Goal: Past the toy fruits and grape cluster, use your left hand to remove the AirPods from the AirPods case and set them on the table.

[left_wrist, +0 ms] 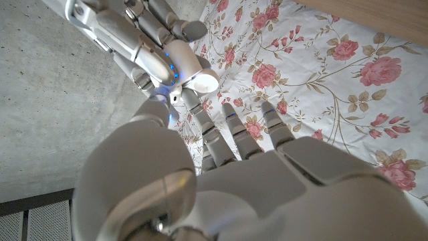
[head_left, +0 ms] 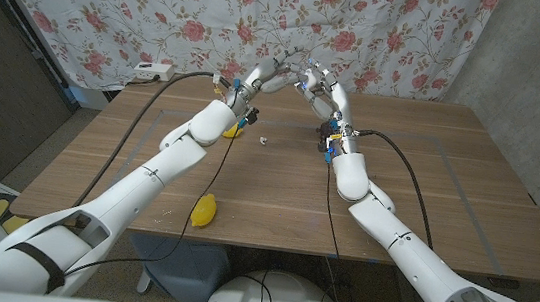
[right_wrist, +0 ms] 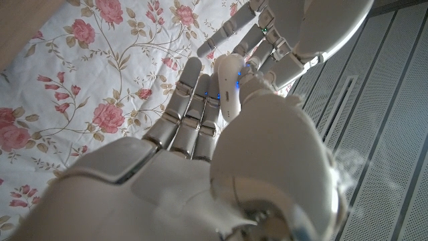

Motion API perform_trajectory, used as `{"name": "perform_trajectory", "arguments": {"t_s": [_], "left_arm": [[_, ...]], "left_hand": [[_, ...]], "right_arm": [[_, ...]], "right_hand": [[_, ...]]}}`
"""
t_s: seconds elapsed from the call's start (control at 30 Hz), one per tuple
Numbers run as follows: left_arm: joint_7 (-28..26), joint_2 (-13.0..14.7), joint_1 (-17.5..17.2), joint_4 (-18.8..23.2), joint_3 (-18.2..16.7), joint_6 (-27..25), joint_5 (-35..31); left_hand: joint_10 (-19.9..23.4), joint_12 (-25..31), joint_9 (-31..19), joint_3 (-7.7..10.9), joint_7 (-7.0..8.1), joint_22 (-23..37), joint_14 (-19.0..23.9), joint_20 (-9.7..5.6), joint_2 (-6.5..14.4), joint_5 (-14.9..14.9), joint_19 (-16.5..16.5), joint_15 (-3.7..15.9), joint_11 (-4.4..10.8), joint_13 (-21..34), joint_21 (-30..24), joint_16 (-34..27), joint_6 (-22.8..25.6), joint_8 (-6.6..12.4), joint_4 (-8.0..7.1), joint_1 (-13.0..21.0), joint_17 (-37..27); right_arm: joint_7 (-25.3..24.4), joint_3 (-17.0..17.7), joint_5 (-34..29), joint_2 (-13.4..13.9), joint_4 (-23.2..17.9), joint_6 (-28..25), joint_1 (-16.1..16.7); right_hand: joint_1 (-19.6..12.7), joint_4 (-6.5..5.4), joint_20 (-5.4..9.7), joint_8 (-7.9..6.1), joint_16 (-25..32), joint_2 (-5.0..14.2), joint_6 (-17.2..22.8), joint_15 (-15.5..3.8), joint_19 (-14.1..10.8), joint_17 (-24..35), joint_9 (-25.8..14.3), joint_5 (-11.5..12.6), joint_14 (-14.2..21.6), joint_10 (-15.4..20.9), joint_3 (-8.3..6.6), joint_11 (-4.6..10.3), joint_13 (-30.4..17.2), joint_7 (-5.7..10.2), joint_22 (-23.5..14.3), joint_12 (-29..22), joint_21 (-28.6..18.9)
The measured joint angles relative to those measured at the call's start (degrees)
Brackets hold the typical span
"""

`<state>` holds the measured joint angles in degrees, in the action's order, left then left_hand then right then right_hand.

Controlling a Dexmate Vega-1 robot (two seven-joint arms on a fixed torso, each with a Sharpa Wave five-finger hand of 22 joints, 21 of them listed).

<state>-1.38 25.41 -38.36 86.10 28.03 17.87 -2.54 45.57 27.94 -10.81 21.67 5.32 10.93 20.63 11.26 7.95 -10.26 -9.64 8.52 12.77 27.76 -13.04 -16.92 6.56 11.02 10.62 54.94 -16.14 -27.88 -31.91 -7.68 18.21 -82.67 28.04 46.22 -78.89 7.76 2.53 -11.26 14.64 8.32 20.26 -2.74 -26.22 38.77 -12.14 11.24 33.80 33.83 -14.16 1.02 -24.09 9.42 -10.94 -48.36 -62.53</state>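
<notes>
Above the counter's (head_left: pixel 467 192) far edge the right hand (head_left: pixel 319 84) holds the white AirPods case (right_wrist: pixel 229 87) while the left hand (head_left: pixel 268 75), fingers loosely spread, must next pinch out an earbud.

A white curtain (head_left: pixel 113 14) printed with pink roses and green leaves is seen behind the brown wooden desk (head_left: pixel 467 192). A yellow toy fruit (head_left: pixel 204 211) is seen near the front edge. Blue lights are shown on the silver-white right hand.
</notes>
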Motion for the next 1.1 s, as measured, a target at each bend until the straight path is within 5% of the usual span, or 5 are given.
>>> {"name": "perform_trajectory", "arguments": {"t_s": [0.3, 1.1], "left_arm": [[-0.99, -0.20, -0.36, 0.20, -0.22, -0.12, 0.63], [-4.24, -1.89, -1.29, -1.36, -1.15, 1.79, 1.22]], "left_hand": [[0.39, 2.06, 0.00, 0.94, -0.30, 0.00, 1.01, -0.20, 0.58, 0.08, -0.20, 0.79, -0.40, 0.13, 0.00, -1.06, 0.30, 0.00, 0.13, 4.43, -1.25], [0.38, 3.72, 0.01, 0.68, -0.10, 0.01, 1.92, -0.41, 0.81, 0.09, -1.02, 1.30, -0.41, 6.37, 0.00, -2.16, 0.51, 0.01, -0.45, 6.19, -2.88]], "right_arm": [[-0.39, -0.32, -0.22, 0.08, 0.02, -0.20, -0.26], [-0.34, -0.14, 1.14, -0.15, 0.30, -0.67, -0.14]], "right_hand": [[0.00, 0.08, 0.01, 0.00, 0.00, 0.00, 0.00, 0.01, -0.02, 0.00, 0.00, -0.01, -0.01, 0.00, -0.08, 0.00, 0.00, 0.00, 0.26, 0.00, -0.21], [0.00, 0.07, 0.13, 0.00, 0.00, 0.00, 0.00, 0.01, 0.49, 0.00, 0.06, 0.01, -0.01, -0.01, -0.07, -0.02, 0.00, 0.00, 0.28, 0.00, -0.42]]}}
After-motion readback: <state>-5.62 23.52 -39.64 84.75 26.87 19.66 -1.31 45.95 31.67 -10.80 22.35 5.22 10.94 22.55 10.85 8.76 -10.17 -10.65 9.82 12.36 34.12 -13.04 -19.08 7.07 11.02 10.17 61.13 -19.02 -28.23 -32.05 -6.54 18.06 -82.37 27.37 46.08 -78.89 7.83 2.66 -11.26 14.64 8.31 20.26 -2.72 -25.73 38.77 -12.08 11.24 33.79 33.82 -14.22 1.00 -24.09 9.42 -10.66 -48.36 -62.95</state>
